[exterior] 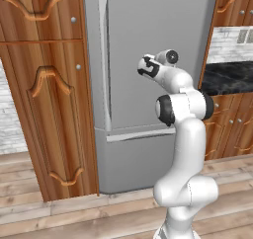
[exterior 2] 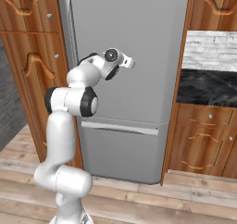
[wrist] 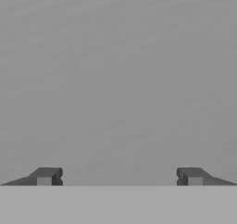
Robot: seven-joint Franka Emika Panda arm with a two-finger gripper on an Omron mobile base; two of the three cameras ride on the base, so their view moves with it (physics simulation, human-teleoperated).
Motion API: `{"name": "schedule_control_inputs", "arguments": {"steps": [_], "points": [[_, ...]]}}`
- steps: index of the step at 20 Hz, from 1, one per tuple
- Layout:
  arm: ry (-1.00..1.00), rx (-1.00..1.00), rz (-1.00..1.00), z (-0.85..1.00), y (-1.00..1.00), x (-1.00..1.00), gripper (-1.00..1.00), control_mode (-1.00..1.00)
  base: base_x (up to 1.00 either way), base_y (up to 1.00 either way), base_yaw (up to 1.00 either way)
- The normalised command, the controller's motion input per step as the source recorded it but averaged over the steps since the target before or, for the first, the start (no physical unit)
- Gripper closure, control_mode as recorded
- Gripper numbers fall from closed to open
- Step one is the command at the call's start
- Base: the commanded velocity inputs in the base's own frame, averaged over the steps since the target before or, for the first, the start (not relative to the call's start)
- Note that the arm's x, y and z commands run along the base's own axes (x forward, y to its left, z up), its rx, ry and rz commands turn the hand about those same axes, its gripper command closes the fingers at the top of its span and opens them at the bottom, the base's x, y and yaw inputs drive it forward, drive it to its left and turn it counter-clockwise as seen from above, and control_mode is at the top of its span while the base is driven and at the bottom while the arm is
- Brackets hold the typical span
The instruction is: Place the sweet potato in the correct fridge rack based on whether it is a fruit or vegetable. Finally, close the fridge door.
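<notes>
The tall grey fridge door [exterior: 148, 40] [exterior 2: 139, 28] stands shut, its long vertical handle [exterior: 105, 60] along its left edge. My gripper [exterior: 143, 67] [exterior 2: 131, 62] is held up in front of the door's middle, pointing at it. In the hand view the gripper [wrist: 118, 177] is open, its two dark fingertips [wrist: 46, 176] far apart with nothing between them, and the plain grey door face [wrist: 118, 79] lies close ahead. The sweet potato and the fridge rack are hidden.
A short wide grey freezer drawer front [exterior: 133, 159] [exterior 2: 122, 149] sits below the door. Carved wooden cabinet doors [exterior: 44, 85] [exterior 2: 32, 56] flank the fridge on the left. A dark marble counter [exterior: 227, 77] [exterior 2: 208, 86] over wooden drawers stands to the right.
</notes>
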Motion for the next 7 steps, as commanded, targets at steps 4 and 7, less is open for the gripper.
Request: {"name": "schedule_control_inputs", "arguments": {"steps": [4, 7], "points": [[0.01, 0.0, -0.01, 0.0, 0.01, 0.19, -1.0, -1.0, 0.0, 0.0, 0.0], [0.0, 0.0, 0.0, 0.0, 0.0, 0.0, -1.0, -1.0, 0.0, 0.0, 0.0]]}}
